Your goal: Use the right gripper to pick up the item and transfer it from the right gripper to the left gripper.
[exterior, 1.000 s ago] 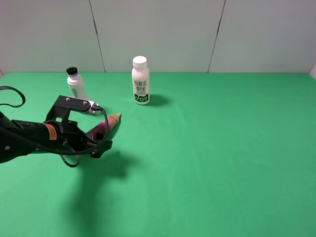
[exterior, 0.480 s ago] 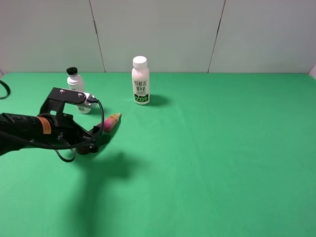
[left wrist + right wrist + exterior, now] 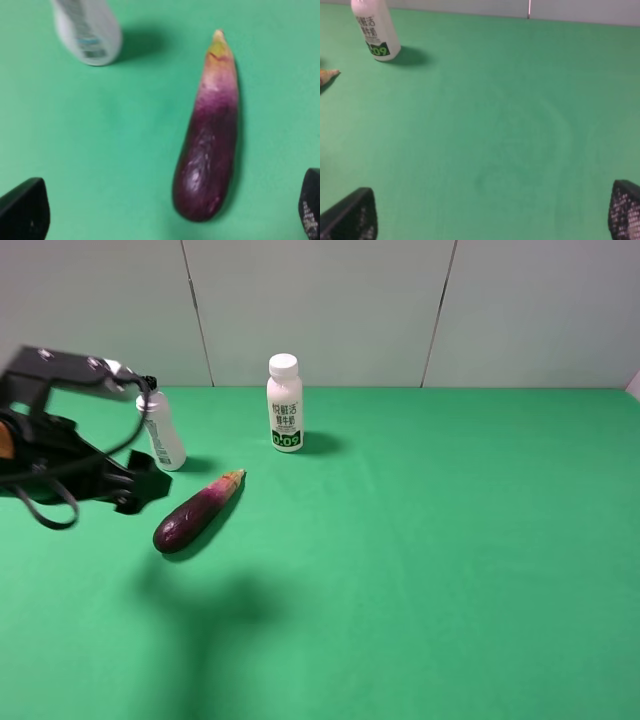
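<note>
The eggplant (image 3: 197, 512), dark purple fading to pink with a tan tip, lies flat on the green table, tip toward the back right. In the left wrist view it (image 3: 210, 145) lies between and beyond the two fingertips. My left gripper (image 3: 140, 487) is open and empty, lifted just left of the eggplant and apart from it; its fingers (image 3: 25, 215) show only at the frame corners. My right gripper (image 3: 490, 215) is open and empty over bare table; it is out of the exterior view. The eggplant's tip (image 3: 327, 75) shows at the edge of the right wrist view.
A small white bottle with a black cap (image 3: 160, 430) stands just behind the left gripper and shows in the left wrist view (image 3: 87, 30). A taller white bottle with a green label (image 3: 285, 405) stands at the back middle, also in the right wrist view (image 3: 374, 30).
My left arm has risen and drawn back to the left, off the eggplant it was covering. The eggplant lies in the same spot, now fully in view.
</note>
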{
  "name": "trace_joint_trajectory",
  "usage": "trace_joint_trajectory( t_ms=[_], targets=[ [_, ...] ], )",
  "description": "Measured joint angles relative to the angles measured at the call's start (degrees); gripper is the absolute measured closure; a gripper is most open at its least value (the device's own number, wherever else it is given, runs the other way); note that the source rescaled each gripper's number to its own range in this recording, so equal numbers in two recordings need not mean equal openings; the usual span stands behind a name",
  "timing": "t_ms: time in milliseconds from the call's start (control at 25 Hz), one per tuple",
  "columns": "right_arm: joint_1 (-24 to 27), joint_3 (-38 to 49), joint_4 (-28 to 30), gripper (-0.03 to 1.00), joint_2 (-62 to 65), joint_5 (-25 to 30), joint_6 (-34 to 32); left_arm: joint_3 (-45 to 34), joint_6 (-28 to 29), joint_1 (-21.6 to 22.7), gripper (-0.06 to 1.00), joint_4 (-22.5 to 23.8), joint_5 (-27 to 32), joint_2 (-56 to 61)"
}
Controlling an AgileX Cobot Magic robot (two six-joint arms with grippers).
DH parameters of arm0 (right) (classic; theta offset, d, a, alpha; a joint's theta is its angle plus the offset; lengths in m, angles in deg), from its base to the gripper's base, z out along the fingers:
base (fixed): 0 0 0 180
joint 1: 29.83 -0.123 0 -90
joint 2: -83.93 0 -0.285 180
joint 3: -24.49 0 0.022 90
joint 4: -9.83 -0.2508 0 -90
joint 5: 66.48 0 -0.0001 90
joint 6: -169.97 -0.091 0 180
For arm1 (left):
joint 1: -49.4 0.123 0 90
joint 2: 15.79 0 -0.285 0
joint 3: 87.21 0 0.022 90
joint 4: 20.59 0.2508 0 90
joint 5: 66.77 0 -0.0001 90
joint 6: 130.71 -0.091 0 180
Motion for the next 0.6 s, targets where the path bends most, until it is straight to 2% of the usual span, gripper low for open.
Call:
trace_joint_trajectory(
  t_ms=[240,440,600],
  targets=[
    [0.0,0.0,0.0,-0.03,0.0,0.0,0.0,3.58,-2.43,-0.01,-0.06,0.04,14.74,15.76],
    [0.0,0.0,0.0,-0.03,0.0,0.0,0.0,3.59,-5.47,-0.01,-0.06,-0.12,30.5,30.31],
    [0.0,0.0,0.0,-0.03,0.0,0.0,0.0,3.59,-9.7,-0.01,-0.06,-4.16,40.42,41.58]
  ],
)
